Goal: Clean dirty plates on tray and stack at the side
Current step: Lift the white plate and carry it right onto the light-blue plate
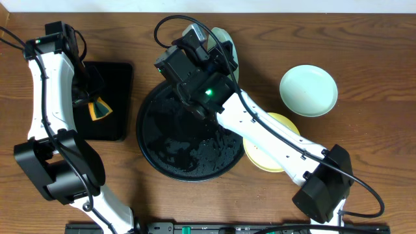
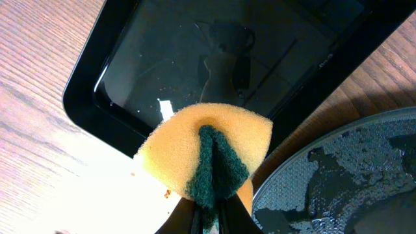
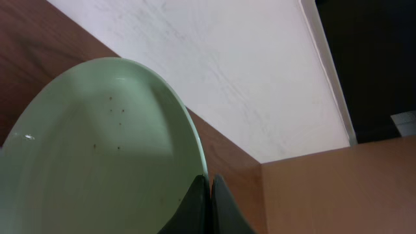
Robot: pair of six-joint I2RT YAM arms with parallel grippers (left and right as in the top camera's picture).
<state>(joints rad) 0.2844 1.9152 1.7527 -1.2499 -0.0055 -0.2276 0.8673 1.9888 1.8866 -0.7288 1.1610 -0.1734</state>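
One pale mint-green round plate (image 3: 97, 162) is pinched at its rim by the closed right gripper (image 3: 209, 195) and held up beside the far rim of the large round glossy black tray (image 1: 162, 149). A second mint-green plate (image 1: 309, 91) and a pale yellow plate (image 1: 258, 160) lie on the wooden table (image 1: 364, 39) right of that tray. The left gripper (image 2: 211, 211) clamps a folded yellow-and-green sponge (image 2: 208, 149) over the small rectangular black tray (image 2: 195, 58).

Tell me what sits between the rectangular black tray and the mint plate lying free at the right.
The overhead view shows the round black tray there, with the right arm crossing above its right part.
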